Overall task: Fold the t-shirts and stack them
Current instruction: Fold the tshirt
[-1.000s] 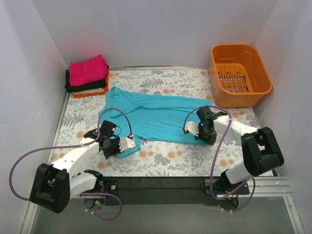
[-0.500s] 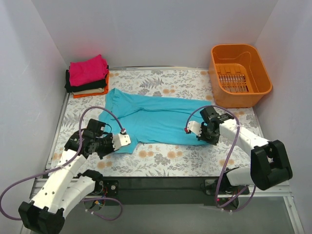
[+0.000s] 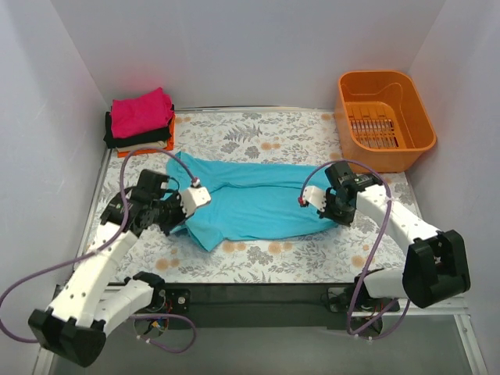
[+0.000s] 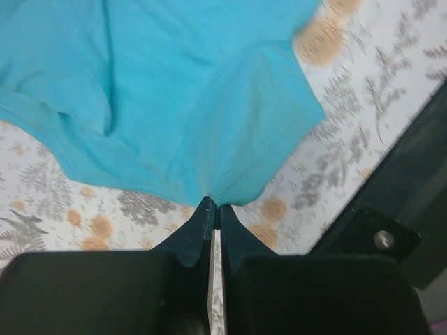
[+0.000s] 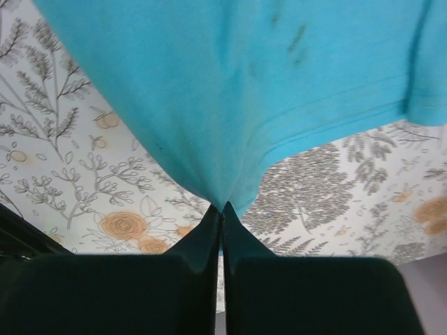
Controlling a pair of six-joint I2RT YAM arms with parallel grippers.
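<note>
Two grippers each pinch the teal t-shirt (image 3: 250,195). The shirt lies across the middle of the table (image 3: 273,133), stretched from the left side toward the right side. It is one plain colour, bright blue-green. It is not flat. It has long wrinkles running along it, and its near edge is bunched and folded over by the left side.

The left gripper (image 3: 178,221) has its two black fingers pressed tight together on the shirt's near left edge. In the left wrist view the cloth gathers to a small point right at the fingertips, and a stitched hem line shows along the edge. The rest of the cloth fans out from there in soft folds.

The right gripper (image 3: 326,212) is closed tight on the shirt's near right edge in the same way. In the right wrist view the cloth is pulled to a point between the fingers. Two neat stitch lines run along the hem, and a few small dark marks (image 5: 297,35) sit on the cloth.

Three more shirts sit folded in a pile at the far left corner. A pink t-shirt (image 3: 141,111) is on top, a black t-shirt (image 3: 133,141) is under it, and an orange t-shirt (image 3: 125,152) peeks out at the bottom. The teal shirt's far left tip is near this pile.

An orange basket (image 3: 344,109) stands at the far right corner, well apart from the shirts.
</note>
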